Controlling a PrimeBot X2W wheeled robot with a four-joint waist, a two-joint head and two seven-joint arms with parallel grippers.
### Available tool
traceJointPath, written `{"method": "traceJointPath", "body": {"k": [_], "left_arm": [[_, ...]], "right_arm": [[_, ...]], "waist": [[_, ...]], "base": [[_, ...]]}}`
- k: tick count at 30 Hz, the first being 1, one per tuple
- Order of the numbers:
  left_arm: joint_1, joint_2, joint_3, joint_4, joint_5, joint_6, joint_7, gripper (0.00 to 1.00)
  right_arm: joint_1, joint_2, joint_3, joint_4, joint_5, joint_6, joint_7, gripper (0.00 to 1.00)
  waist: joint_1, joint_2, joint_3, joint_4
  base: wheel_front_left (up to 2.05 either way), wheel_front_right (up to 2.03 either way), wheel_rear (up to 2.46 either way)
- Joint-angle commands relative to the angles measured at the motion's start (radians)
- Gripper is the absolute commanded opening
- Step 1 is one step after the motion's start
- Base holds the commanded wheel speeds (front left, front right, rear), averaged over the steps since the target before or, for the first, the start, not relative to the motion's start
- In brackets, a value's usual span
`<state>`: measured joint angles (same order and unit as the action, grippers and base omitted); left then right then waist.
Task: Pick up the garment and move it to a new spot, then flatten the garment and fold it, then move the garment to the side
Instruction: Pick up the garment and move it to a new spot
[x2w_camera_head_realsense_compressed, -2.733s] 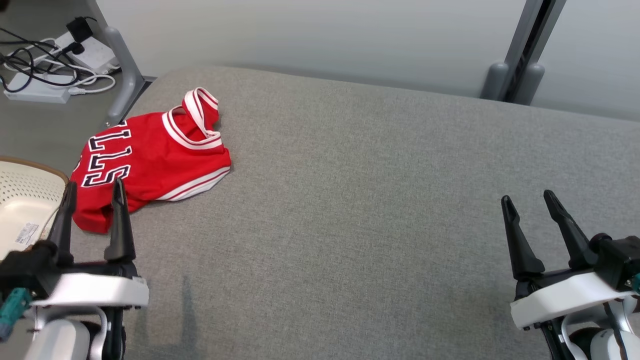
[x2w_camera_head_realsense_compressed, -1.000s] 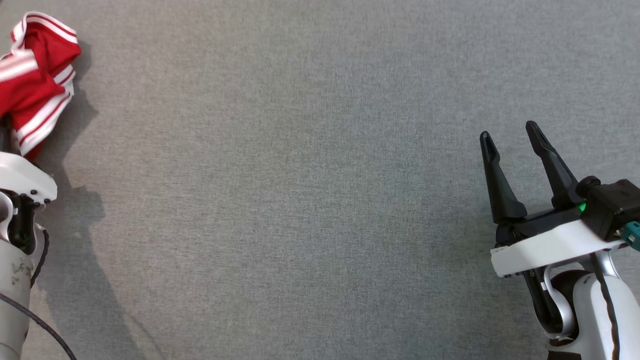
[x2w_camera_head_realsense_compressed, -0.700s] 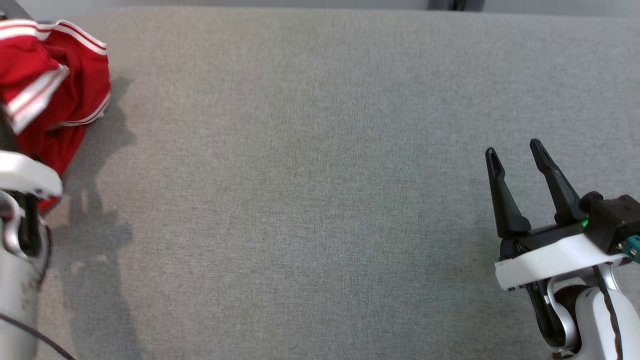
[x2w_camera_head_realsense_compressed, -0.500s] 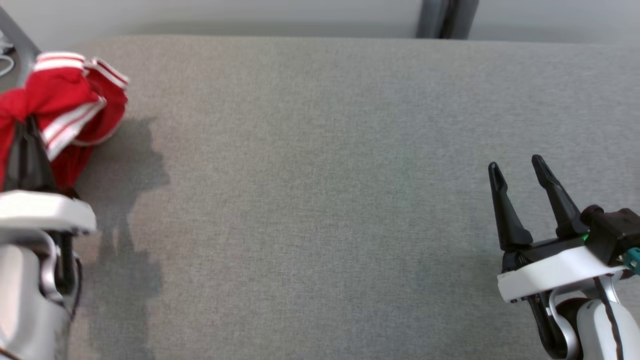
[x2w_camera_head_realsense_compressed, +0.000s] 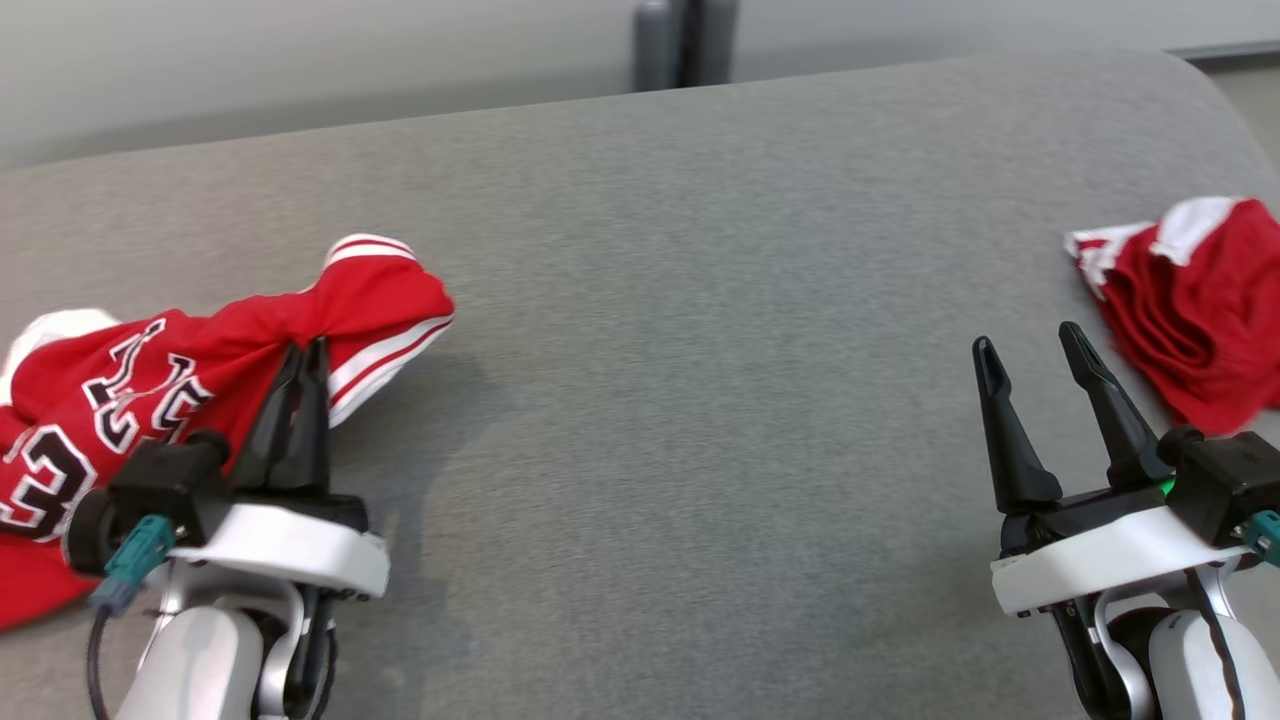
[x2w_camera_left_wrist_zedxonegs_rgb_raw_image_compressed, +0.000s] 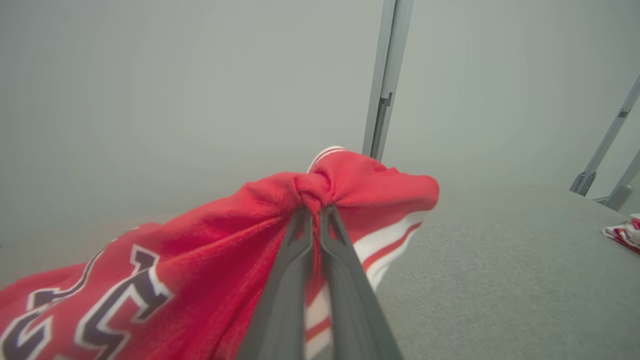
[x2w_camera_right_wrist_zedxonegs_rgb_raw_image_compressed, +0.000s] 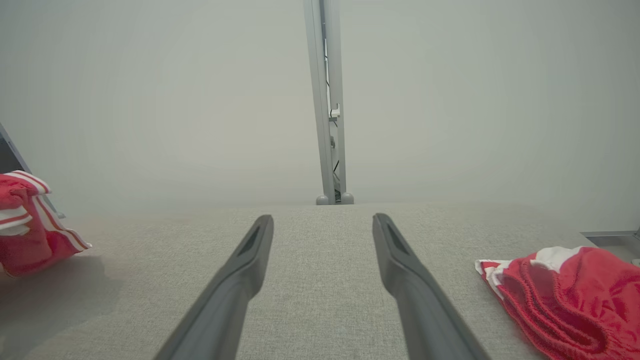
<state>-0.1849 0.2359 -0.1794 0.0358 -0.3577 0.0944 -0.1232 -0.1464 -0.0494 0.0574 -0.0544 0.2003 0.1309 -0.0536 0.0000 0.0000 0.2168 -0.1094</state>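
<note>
The garment (x2w_camera_head_realsense_compressed: 130, 390) is a red jersey with white stripes and dark lettering, bunched and lifted at the left of the grey table. My left gripper (x2w_camera_head_realsense_compressed: 305, 345) is shut on a pinched fold of it, and the cloth trails down to the left. In the left wrist view the fingers (x2w_camera_left_wrist_zedxonegs_rgb_raw_image_compressed: 300, 260) meet on the knot of the red garment (x2w_camera_left_wrist_zedxonegs_rgb_raw_image_compressed: 200, 260). My right gripper (x2w_camera_head_realsense_compressed: 1030, 335) stands open over bare table at the lower right, with nothing between its fingers (x2w_camera_right_wrist_zedxonegs_rgb_raw_image_compressed: 400, 265). The garment's edge (x2w_camera_right_wrist_zedxonegs_rgb_raw_image_compressed: 30, 230) shows far left in the right wrist view.
A second red and white cloth (x2w_camera_head_realsense_compressed: 1190, 300) lies folded near the table's right edge, just right of my right gripper; it is the red cloth (x2w_camera_right_wrist_zedxonegs_rgb_raw_image_compressed: 565, 295) low in the right wrist view. A grey post (x2w_camera_head_realsense_compressed: 685, 40) stands behind the grey table (x2w_camera_head_realsense_compressed: 700, 300).
The head camera has swung right, bringing the second red cloth into view. My left gripper has carried the garment inward from the far left. The right gripper stays open.
</note>
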Motion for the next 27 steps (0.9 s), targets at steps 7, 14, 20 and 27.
{"method": "traceJointPath", "body": {"k": [7, 14, 20, 27], "left_arm": [[-0.098, -0.033, -0.080, 0.053, 0.017, -0.050, 0.014, 0.00], [-0.158, -0.092, -0.191, 0.145, 0.023, -0.115, 0.041, 0.00], [-0.186, -0.131, -0.262, 0.246, 0.017, -0.151, 0.050, 0.00], [-0.206, -0.154, -0.326, 0.323, 0.006, -0.181, 0.050, 1.00]], "right_arm": [[-0.002, -0.003, -0.001, -0.001, 0.022, 0.000, -0.018, 1.00], [0.009, -0.003, -0.001, 0.011, 0.057, 0.000, -0.040, 1.00], [0.001, -0.003, 0.005, 0.023, 0.076, 0.000, -0.066, 1.00], [-0.008, -0.003, 0.003, 0.051, 0.088, 0.000, -0.083, 1.00]], "waist": [[0.0000, 0.0000, 0.037, -0.145], [0.0000, 0.0000, 0.081, -0.219], [0.0000, 0.0000, 0.115, -0.245], [0.0000, 0.0000, 0.119, -0.234]], "base": [[0.00, 0.00, 0.00], [0.00, 0.00, 0.00], [0.00, 0.00, 0.00], [0.00, 0.00, 0.00]]}}
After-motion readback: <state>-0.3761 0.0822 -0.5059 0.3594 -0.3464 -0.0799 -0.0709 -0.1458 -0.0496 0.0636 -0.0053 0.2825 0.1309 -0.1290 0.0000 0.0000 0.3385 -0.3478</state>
